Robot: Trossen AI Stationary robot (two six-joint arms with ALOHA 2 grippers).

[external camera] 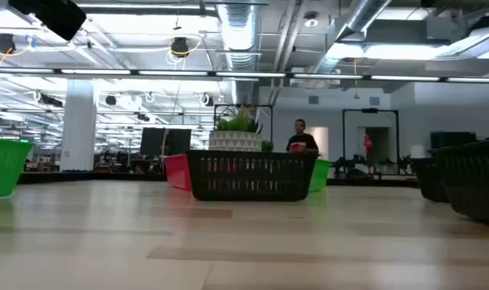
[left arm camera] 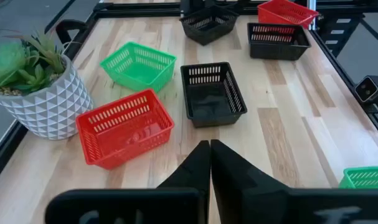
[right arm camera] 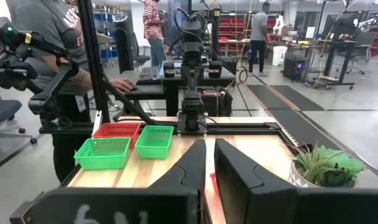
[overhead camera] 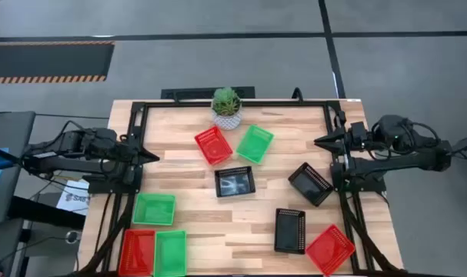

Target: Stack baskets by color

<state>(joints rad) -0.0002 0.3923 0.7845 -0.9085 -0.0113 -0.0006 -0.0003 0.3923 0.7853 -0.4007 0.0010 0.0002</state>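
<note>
Nine baskets (overhead camera: 234, 182) scattered unstacked across the table (overhead camera: 195, 231)

Baskets showing red, green, black on pale wood table (overhead camera: 195, 223)
Red basket (overhead camera: 213, 145), green basket (overhead camera: 255, 144), black basket (overhead camera: 235, 182) sitting mesh-walled; green plant (overhead camera: 226, 100) in white faceted pot (left arm camera: 47, 107).

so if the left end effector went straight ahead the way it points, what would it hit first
Probably the black basket at the table's middle: it lies nearest ahead of the shut left end effector. The red basket sits just off to one side. Depth is uncertain.
</note>
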